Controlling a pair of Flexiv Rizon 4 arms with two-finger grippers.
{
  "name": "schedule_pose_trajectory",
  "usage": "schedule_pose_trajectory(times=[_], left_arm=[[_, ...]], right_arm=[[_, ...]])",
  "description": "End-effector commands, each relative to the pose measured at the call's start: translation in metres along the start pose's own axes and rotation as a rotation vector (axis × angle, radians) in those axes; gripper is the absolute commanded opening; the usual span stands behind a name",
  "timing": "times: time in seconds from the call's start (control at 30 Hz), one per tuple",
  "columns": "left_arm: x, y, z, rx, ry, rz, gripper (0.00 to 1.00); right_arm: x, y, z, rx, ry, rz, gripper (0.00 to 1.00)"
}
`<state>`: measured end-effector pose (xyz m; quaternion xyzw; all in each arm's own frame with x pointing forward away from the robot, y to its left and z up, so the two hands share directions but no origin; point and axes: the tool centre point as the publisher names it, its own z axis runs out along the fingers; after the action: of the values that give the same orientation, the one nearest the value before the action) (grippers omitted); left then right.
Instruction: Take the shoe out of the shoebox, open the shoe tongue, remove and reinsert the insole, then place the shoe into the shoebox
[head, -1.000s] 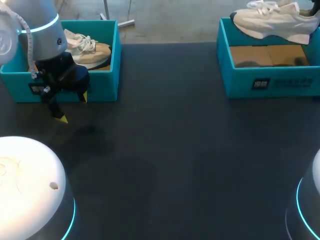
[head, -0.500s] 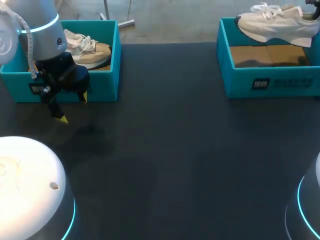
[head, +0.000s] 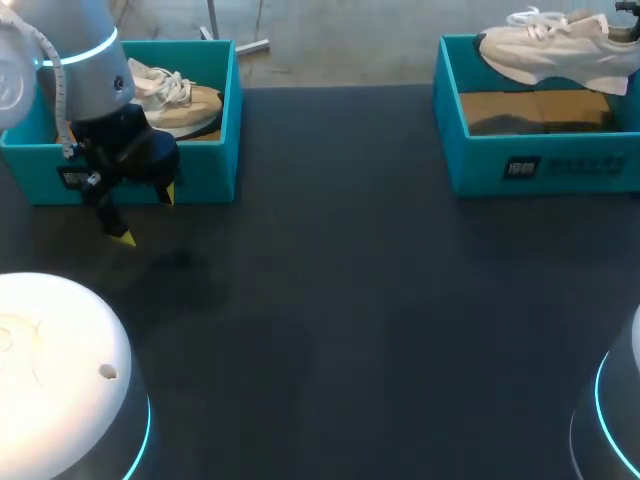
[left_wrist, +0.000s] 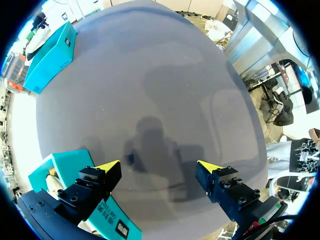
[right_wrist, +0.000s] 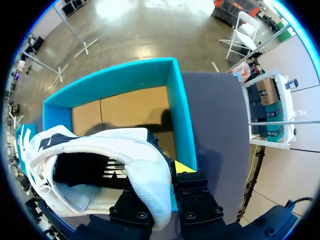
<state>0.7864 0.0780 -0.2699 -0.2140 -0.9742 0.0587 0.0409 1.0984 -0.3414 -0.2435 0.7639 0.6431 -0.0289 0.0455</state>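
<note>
The white shoe (head: 553, 47) is raised above the open top of the right shoebox (head: 540, 160), at the table's far right corner, its sole clear of the box's brown cardboard floor. The head view shows this lift and the laces, but not what grips the shoe.

The right wrist view supplies that: the right gripper (right_wrist: 162, 174) has its 2 fingers closed on the shoe's (right_wrist: 100, 170) heel collar, 1 inside the dark opening and 1 outside. Only the outer yellow tip shows. Beneath the shoe lie the teal walls of the right shoebox (right_wrist: 181, 117).

The left gripper (head: 147, 215) hangs over the dark table (head: 350, 300) just in front of the left shoebox (head: 215, 170), which holds a second shoe (head: 178, 98), tan and white. The head view shows only 2 small yellow tips here. The left wrist view shows the left gripper (left_wrist: 159, 167) spread wide with nothing but bare table between its fingers, a corner of the left shoebox (left_wrist: 50, 175) beside 1 finger, and the right shoebox (left_wrist: 50, 57) far across the table.
</note>
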Motion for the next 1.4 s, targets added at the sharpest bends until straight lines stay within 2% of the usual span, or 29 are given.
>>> schedule_pose_trajectory(times=[0.03,0.43,1.03,1.4], left_arm=[[0.001,0.000,0.000,-0.003,-0.002,0.000,1.00],[0.001,0.000,0.000,-0.003,-0.002,0.000,1.00],[0.001,0.000,0.000,-0.003,-0.002,0.000,1.00],[0.001,0.000,0.000,-0.003,-0.002,0.000,1.00]], right_arm=[[-0.001,0.001,0.010,0.000,-0.012,0.011,0.00],[-0.011,0.006,0.028,-0.010,-0.055,0.009,0.00],[-0.023,-0.037,0.043,-0.023,-0.075,0.015,0.00],[-0.022,-0.038,0.044,-0.021,-0.072,0.010,0.00]])
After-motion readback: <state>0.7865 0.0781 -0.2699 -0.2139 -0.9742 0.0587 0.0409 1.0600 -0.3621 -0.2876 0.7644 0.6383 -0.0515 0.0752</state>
